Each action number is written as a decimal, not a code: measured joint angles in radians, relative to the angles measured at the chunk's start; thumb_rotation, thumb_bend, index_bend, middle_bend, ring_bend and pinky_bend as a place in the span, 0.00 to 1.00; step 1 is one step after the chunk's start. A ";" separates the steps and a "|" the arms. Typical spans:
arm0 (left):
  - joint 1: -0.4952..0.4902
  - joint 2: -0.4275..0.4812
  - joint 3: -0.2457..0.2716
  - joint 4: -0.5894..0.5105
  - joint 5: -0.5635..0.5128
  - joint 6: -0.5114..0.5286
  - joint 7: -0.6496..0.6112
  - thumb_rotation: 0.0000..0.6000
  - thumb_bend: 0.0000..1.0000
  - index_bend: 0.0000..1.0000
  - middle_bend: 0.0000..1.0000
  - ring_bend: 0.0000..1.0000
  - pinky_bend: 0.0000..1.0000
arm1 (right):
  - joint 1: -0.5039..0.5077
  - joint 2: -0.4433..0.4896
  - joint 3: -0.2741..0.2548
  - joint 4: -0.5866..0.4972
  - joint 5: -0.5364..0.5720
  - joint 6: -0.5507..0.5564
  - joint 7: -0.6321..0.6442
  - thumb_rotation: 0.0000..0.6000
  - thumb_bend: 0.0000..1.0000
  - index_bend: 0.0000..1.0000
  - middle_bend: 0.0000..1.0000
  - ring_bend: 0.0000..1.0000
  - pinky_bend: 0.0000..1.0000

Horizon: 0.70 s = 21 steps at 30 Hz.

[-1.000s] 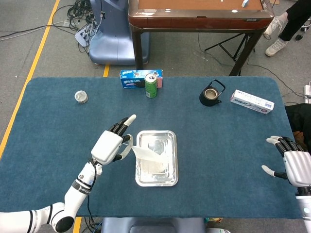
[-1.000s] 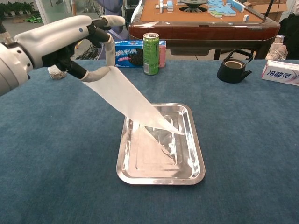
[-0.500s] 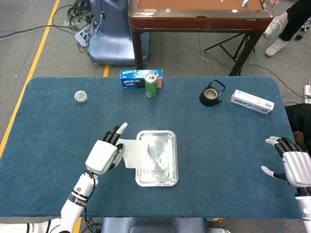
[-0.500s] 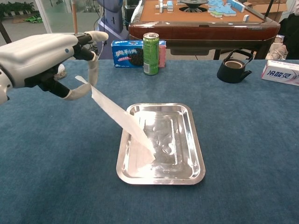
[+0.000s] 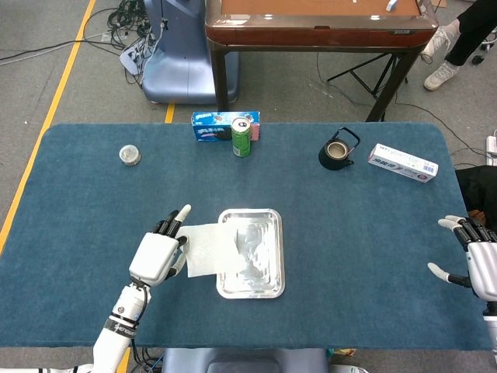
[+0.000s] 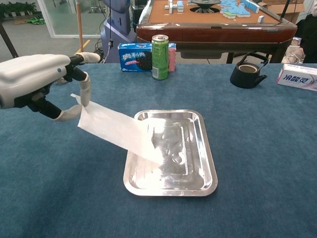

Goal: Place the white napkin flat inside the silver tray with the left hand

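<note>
White napkin (image 6: 116, 131) pinched by left hand (image 6: 37, 84), half over silver tray (image 6: 208, 163).

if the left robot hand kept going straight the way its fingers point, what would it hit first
Probably nothing soon. The left robot hand points up the table, slightly right, over bare blue cloth. Farther on, the green can and cookie box lie roughly in line, though depth is unclear.

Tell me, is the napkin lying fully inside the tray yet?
No. The white napkin drapes over the silver tray's left rim, its outer end pinched by the left hand.
</note>
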 measured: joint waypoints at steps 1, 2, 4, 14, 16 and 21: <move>0.001 0.001 0.004 -0.001 0.004 -0.001 -0.001 1.00 0.55 0.62 0.00 0.00 0.20 | -0.001 0.001 0.001 0.000 0.001 0.001 0.003 1.00 0.07 0.26 0.24 0.17 0.26; 0.003 0.002 0.008 -0.001 0.007 -0.003 -0.002 1.00 0.55 0.62 0.00 0.00 0.20 | -0.002 0.003 0.002 0.001 0.002 0.003 0.007 1.00 0.07 0.26 0.24 0.17 0.26; 0.006 0.005 0.016 -0.003 0.013 -0.005 0.000 1.00 0.55 0.62 0.00 0.00 0.20 | -0.004 0.005 0.003 0.001 0.002 0.007 0.013 1.00 0.07 0.26 0.24 0.17 0.26; 0.018 0.027 0.053 -0.032 0.039 -0.022 0.014 1.00 0.55 0.62 0.00 0.00 0.20 | -0.015 0.013 0.009 0.004 -0.001 0.024 0.036 1.00 0.07 0.26 0.24 0.17 0.26; 0.019 0.039 0.063 -0.040 0.051 -0.032 0.011 1.00 0.55 0.62 0.00 0.00 0.20 | -0.016 0.014 0.009 0.003 -0.001 0.025 0.037 1.00 0.07 0.26 0.24 0.17 0.26; 0.019 0.071 0.088 -0.052 0.091 -0.060 0.001 1.00 0.54 0.62 0.00 0.00 0.20 | -0.016 0.014 0.009 0.003 -0.001 0.024 0.036 1.00 0.07 0.26 0.24 0.17 0.26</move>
